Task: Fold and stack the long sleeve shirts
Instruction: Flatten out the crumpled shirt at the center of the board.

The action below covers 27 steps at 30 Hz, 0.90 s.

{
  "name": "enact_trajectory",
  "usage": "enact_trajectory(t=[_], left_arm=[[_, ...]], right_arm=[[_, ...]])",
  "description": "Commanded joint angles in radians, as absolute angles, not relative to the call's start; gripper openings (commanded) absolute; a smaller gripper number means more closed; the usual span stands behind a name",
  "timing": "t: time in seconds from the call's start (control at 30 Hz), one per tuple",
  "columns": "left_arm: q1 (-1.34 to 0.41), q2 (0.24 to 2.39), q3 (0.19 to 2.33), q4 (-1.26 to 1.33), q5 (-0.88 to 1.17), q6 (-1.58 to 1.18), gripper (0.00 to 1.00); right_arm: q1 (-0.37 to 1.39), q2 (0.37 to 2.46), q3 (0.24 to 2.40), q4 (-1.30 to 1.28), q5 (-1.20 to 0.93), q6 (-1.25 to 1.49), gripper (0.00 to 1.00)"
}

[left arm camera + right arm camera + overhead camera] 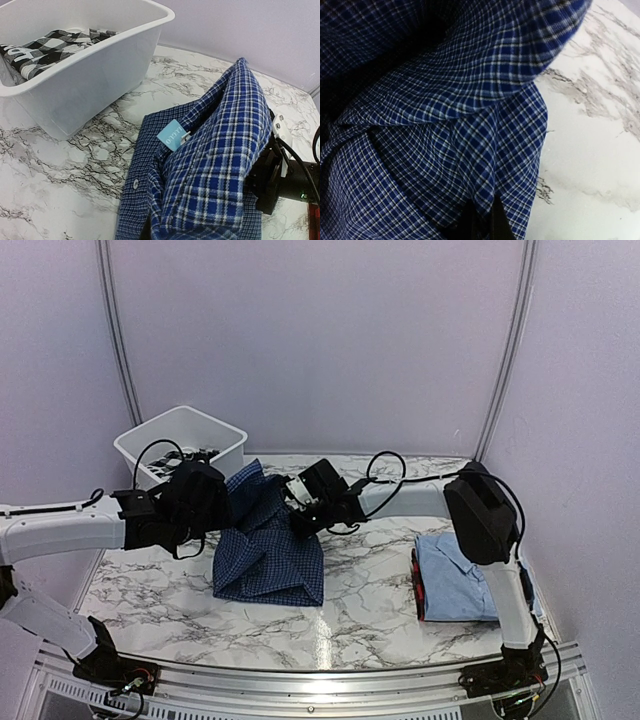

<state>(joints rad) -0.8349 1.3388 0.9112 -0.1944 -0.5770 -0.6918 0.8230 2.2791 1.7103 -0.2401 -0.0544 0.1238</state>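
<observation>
The dark blue checked shirt (268, 555) lies partly folded mid-table, its far part raised between both arms. My left gripper (226, 504) holds the raised cloth at the left. In the left wrist view the checked cloth (210, 175), with a light blue neck label (172, 135), drapes over my fingers and hides them. My right gripper (300, 512) is shut on the shirt's right edge. In the right wrist view its dark fingertips (496, 225) pinch a fold of the cloth (445, 125). The light blue shirt (455, 580) lies folded at the right.
A white bin (180, 440) stands at the back left and holds black-and-white checked cloth (50, 45). Something red (416, 585) lies under the light blue shirt's left edge. The right arm's gripper body (272, 175) is close beside the raised cloth. The table is marble-patterned (360, 600).
</observation>
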Motion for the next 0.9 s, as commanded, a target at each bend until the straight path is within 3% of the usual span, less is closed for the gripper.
enact_trajectory(t=[0.0,0.23,0.33,0.63,0.77,0.87], left_arm=[[-0.806,1.318,0.919,-0.222,-0.561,-0.668,0.00],[-0.723,1.412,1.018,-0.161,-0.464,-0.568,0.00],[-0.654,1.515,1.108,-0.076,-0.333,-0.517,0.00],[-0.611,2.119,1.784,-0.096,0.098,-0.373,0.01],[-0.601,2.356,2.118,-0.215,0.165,-0.397,0.16],[-0.597,2.424,2.235,-0.236,0.181,-0.416,0.37]], right_arm=[[0.797,2.194,1.621,-0.243,0.062,0.167,0.00],[0.769,1.893,1.273,-0.198,0.176,0.256,0.00],[0.772,1.764,1.110,-0.187,0.197,0.304,0.00],[0.878,1.489,0.809,-0.133,0.110,0.445,0.01],[0.916,1.450,0.806,-0.117,0.071,0.457,0.27],[0.917,1.425,0.830,-0.141,0.107,0.450,0.49]])
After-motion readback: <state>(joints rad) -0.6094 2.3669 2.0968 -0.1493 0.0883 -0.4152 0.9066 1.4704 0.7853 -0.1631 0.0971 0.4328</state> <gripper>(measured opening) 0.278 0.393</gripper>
